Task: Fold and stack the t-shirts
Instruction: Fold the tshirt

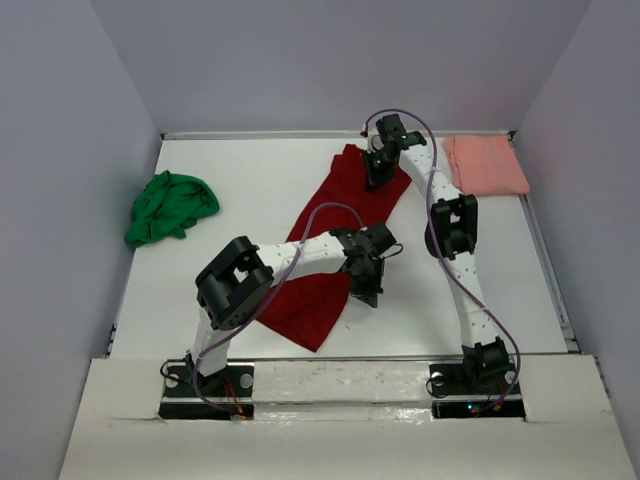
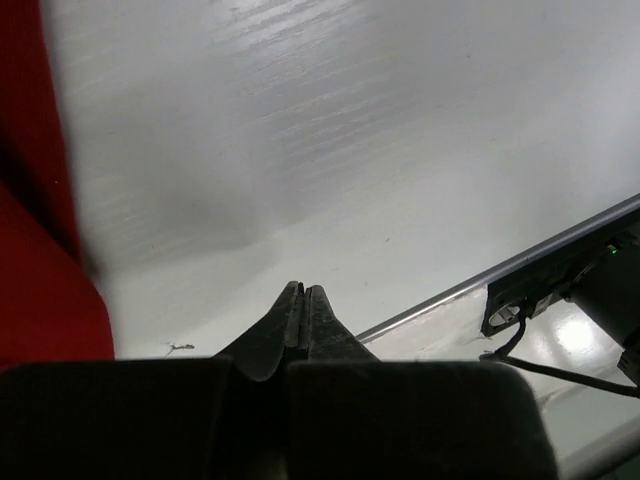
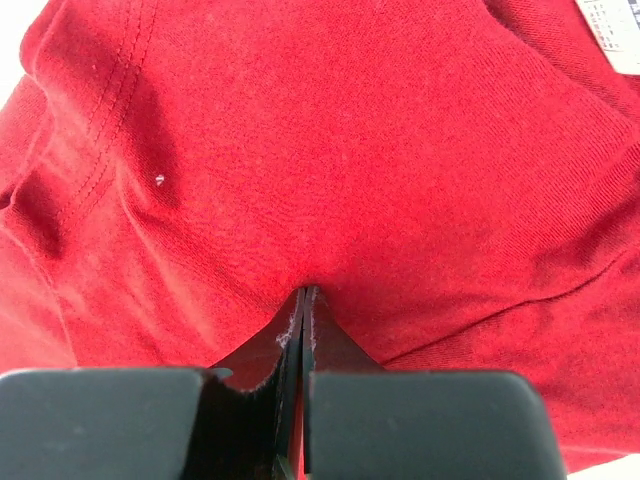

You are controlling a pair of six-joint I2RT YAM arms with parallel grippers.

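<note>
Dark red t-shirt (image 1: 310, 305), soft stitched knit, lies long and creased.

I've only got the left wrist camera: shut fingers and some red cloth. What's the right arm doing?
Observer: The right gripper is shut and empty, just over the dark red t-shirt, at its far end.
Operator: Where are the other shirts?
Observer: The green t-shirt lies crumpled on the left of the table.
Operator: And the pink one?
Observer: The salmon pink t-shirt looks folded, at the far right corner, nothing stacked on it.
</note>
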